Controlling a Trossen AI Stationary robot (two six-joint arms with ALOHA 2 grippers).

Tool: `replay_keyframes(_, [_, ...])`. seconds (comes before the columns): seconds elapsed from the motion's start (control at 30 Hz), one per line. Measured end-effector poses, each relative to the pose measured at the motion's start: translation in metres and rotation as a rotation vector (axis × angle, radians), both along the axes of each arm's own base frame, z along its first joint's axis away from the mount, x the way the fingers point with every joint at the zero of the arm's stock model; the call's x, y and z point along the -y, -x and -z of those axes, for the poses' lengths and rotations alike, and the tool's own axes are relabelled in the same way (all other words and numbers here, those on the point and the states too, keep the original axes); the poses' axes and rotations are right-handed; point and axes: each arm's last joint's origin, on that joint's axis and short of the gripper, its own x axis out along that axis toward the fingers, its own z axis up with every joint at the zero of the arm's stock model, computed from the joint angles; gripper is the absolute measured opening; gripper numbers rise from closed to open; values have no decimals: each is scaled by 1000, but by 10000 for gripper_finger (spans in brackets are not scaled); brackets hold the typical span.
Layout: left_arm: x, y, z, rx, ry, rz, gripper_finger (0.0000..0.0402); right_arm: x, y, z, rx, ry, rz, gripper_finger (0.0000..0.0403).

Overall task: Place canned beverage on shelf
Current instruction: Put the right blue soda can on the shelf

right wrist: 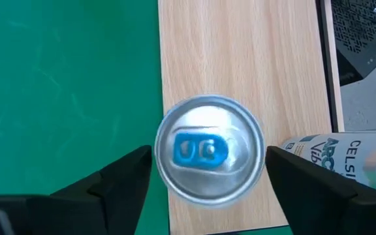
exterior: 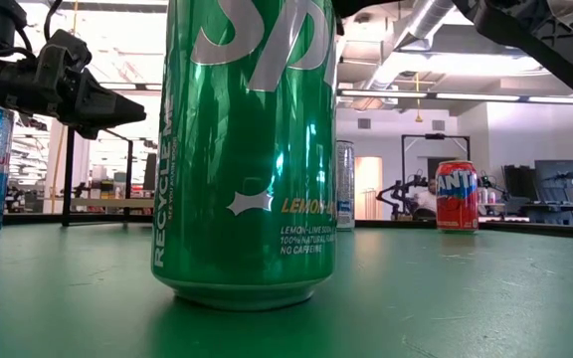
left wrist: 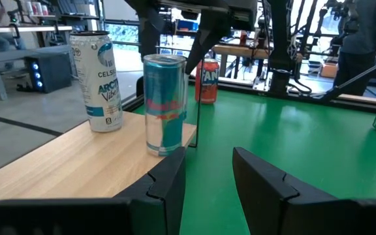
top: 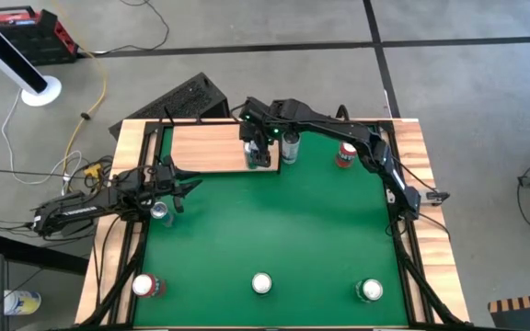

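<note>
The blue can [right wrist: 209, 148] stands upright on the shelf [right wrist: 240, 52], close to the shelf's corner beside the green table [right wrist: 64, 78], its lid sealed, blue tab flat. The right gripper [right wrist: 207, 176] hangs straight above it, jaws spread wide, one finger each side of the lid and clear of it — nothing held. A white can [left wrist: 96, 81] stands just beside the blue one on the same board, upright too; from the high view the two show only as small shapes under the arm, at the shelf's end nearest the table's middle [top: 260, 152].

Past the shelf's end, a silver can [top: 290, 147] stands on the green just beside it, and a red Fanta can [top: 345, 154] farther along toward the table's right edge, near the back. Along the front edge: a red can [top: 145, 286] by the left corner, a white-topped can [top: 261, 284] in the middle, and a green can [top: 370, 291] toward the right corner. The low view is filled by a green Sprite can [exterior: 245, 149], probably the middle one of that front row, though the top view is too small to be sure.

The left gripper [top: 187, 187] waits raised at the table's left edge, jaws narrowly apart, holding nothing. Right by it stands another blue can [top: 160, 211].
</note>
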Motion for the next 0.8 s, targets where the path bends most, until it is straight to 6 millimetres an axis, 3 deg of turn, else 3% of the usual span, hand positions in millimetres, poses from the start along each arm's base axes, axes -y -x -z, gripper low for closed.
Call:
replay_keyframes(0.27, [0,0,0,0,1,0,112,-2,4,-7,2,4,-7,348])
replay_keyframes(0.53, [0,0,0,0,0,0,112,-11,30,-51,60,37,6,347])
replay_keyframes(0.67, [0,0,0,0,0,0,112,-24,35,-50,-3,-14,-21,319])
replay_keyframes(0.8, [0,0,0,0,1,0,112,-39,25,-36,-52,-23,-72,253])
